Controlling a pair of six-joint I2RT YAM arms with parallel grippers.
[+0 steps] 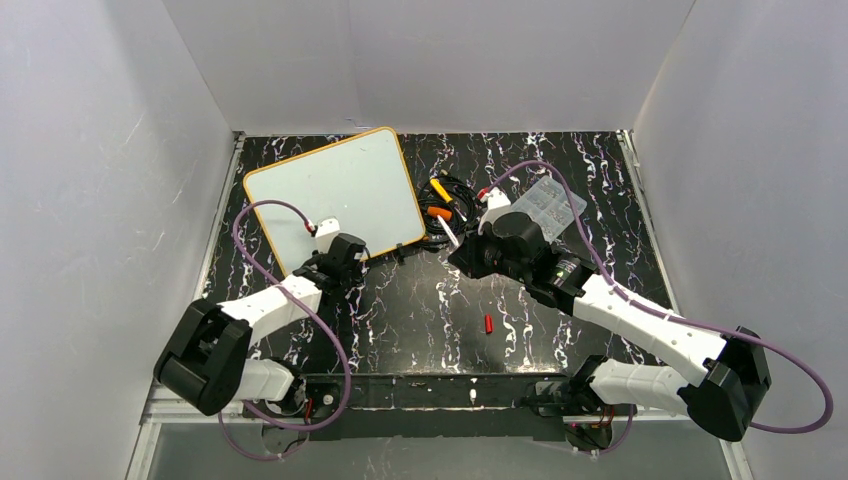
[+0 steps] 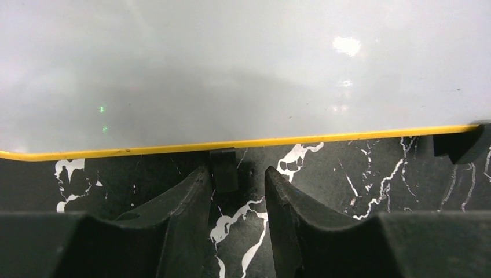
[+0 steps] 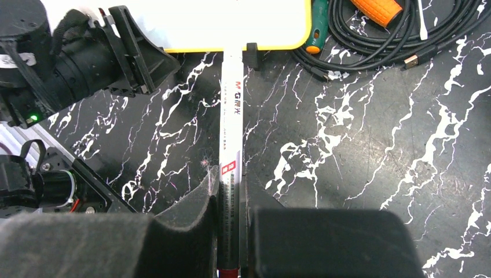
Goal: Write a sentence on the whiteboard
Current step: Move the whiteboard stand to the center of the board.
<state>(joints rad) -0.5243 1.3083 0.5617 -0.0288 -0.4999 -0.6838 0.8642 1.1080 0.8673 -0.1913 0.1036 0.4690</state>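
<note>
The whiteboard (image 1: pixel 335 190) lies flat at the far left of the table, white with an orange-yellow rim. No red letters show on it in any view. My left gripper (image 1: pixel 350 250) is open and empty just short of the board's near edge; in its wrist view the jaws (image 2: pixel 237 171) stand apart before the yellow rim and the board (image 2: pixel 231 69). My right gripper (image 1: pixel 470 255) is shut on a white marker (image 3: pixel 230 127). The marker points at the board's near edge (image 3: pixel 191 23), its tip in the air right of the board. The marker also shows in the top view (image 1: pixel 452 232).
A small red cap (image 1: pixel 488 323) lies on the marble table between the arms. A clear plastic parts box (image 1: pixel 547 208) sits at the back right. Coiled black cables with orange- and yellow-handled tools (image 1: pixel 440 200) lie right of the board. A black clip (image 2: pixel 224 168) sits at the board's edge.
</note>
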